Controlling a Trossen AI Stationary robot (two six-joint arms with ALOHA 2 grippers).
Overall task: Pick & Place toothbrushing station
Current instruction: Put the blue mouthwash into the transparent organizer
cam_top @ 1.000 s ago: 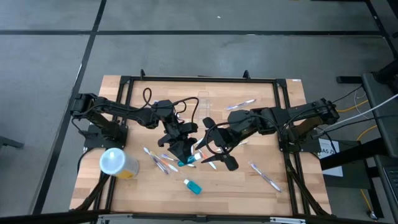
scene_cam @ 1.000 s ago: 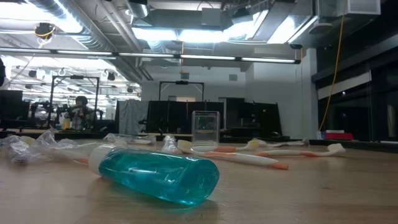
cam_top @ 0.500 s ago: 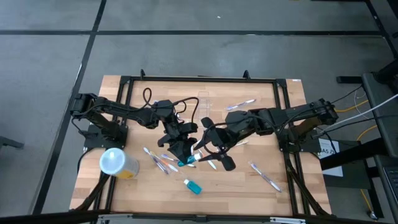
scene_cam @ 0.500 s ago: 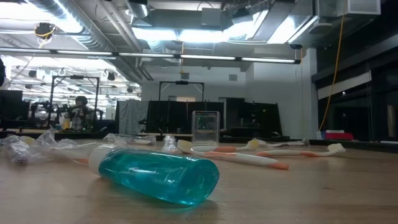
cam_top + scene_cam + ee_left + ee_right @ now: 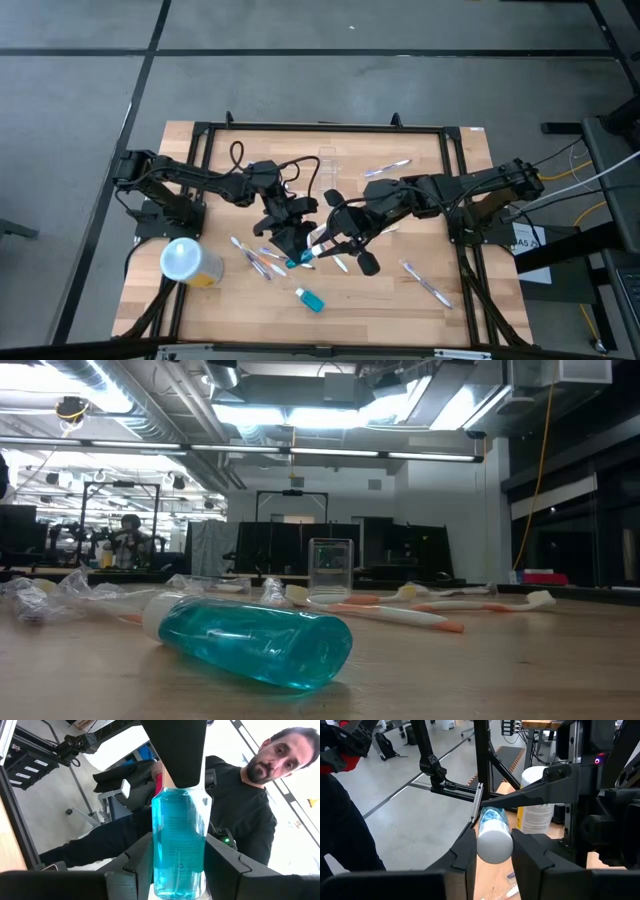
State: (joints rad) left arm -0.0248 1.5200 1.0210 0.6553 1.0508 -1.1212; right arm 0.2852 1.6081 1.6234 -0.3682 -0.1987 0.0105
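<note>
The toothbrushing station, a small clear cup [image 5: 328, 160] [image 5: 330, 570], stands upright on its base at the table's far middle, and no gripper touches it. Over the table's middle my left gripper [image 5: 290, 240] [image 5: 177, 867] is shut on a blue bottle [image 5: 177, 835] held in the air. My right gripper [image 5: 332, 242] [image 5: 495, 845] meets it from the right and is shut on its white cap [image 5: 495, 844]. A second blue bottle [image 5: 310, 299] [image 5: 250, 640] lies on its side near the front edge. My left gripper pinches the blue bottle's body [image 5: 160, 870] between its two fingers, toward the end away from the cap. The fingers lie across the bottle. The bottle is lifted clear of the table. My right gripper has the bottle's white cap [image 5: 487, 851] between its two fingers, one on each side. The fingers come from the table's right, slanting slightly down, and lie along the bottle from its cap end. The cap faces back toward my wrist.
A yellow tub with a pale round lid [image 5: 185, 262] stands at the front left. Several toothbrushes lie scattered, some under the grippers [image 5: 255, 262], others at the right [image 5: 425, 283] and far right [image 5: 385, 168]. A person in a dark top [image 5: 240, 810] is at the front of the table.
My right gripper's fingers have drawn in around the bottle's white cap. Neither arm has shifted, and the bottle stays where it was in my left gripper.
</note>
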